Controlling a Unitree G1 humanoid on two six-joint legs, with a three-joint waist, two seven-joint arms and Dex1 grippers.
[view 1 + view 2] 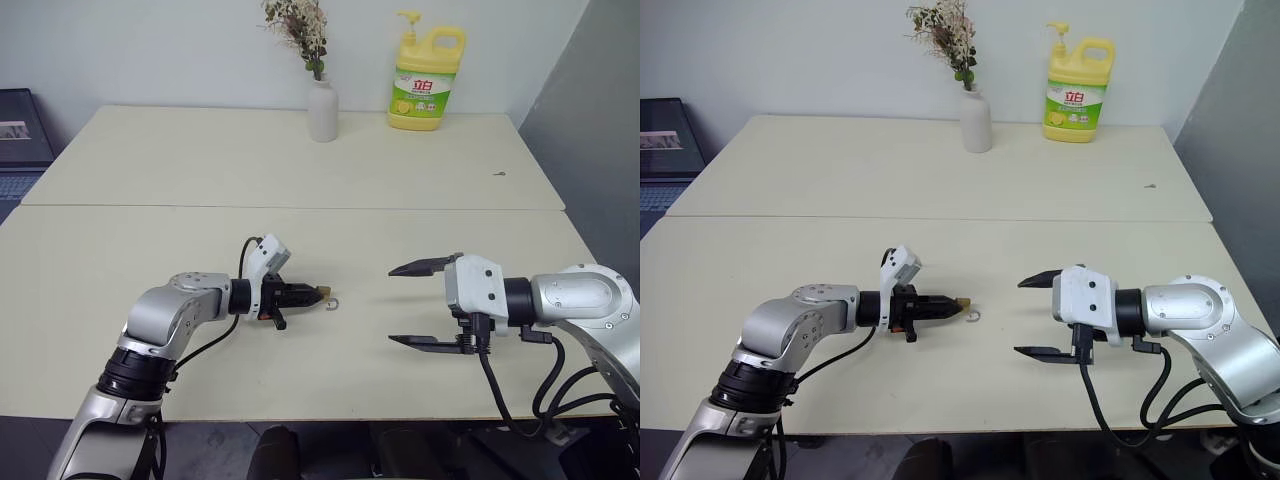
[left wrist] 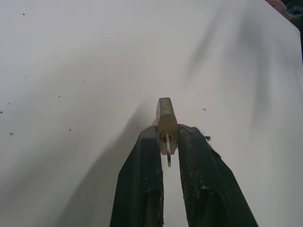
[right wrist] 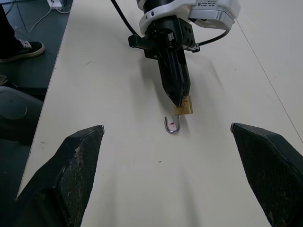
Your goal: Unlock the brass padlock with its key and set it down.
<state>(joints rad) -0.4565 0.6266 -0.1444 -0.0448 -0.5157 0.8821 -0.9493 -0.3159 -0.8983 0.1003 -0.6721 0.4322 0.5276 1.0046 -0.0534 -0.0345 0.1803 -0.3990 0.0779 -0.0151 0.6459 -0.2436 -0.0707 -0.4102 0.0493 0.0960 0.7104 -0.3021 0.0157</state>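
Here the left pincer pinches the padlock by its tip, no key inside; it could twist loose onto the bench. The right pincer gapes wide, empty.

Brass padlock: golden body, silver shackle. Table: pale cream. Detergent bottle: yellow, green-red label. Vase: white. Gripper fingers: black.
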